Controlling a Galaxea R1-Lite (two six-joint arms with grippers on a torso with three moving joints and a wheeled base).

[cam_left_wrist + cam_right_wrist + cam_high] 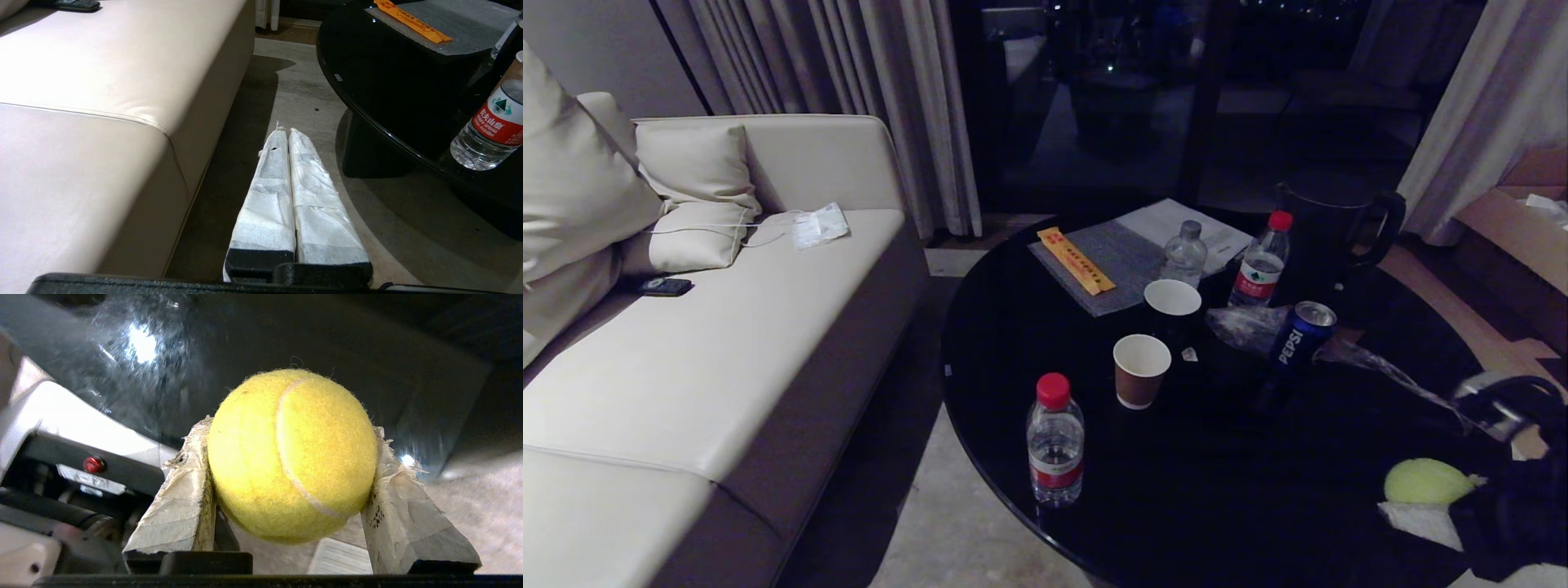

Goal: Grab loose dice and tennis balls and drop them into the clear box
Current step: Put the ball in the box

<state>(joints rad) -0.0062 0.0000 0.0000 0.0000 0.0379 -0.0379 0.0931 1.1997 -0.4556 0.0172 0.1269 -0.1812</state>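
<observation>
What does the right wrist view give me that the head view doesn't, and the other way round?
Only the right wrist view shows the right claw shut on the tennis ball, a taped finger pressing each side. Only the head view shows the round black table with its two paper cups, three bottles and Pepsi can, plus the sofa. Both show the ball; in the head view it sits at the lower right edge.

three water bottles (pixel 1054 442) – two paper cups (pixel 1141 370), one pepsi can (pixel 1299 333), one tennis ball (pixel 1426 482).
</observation>
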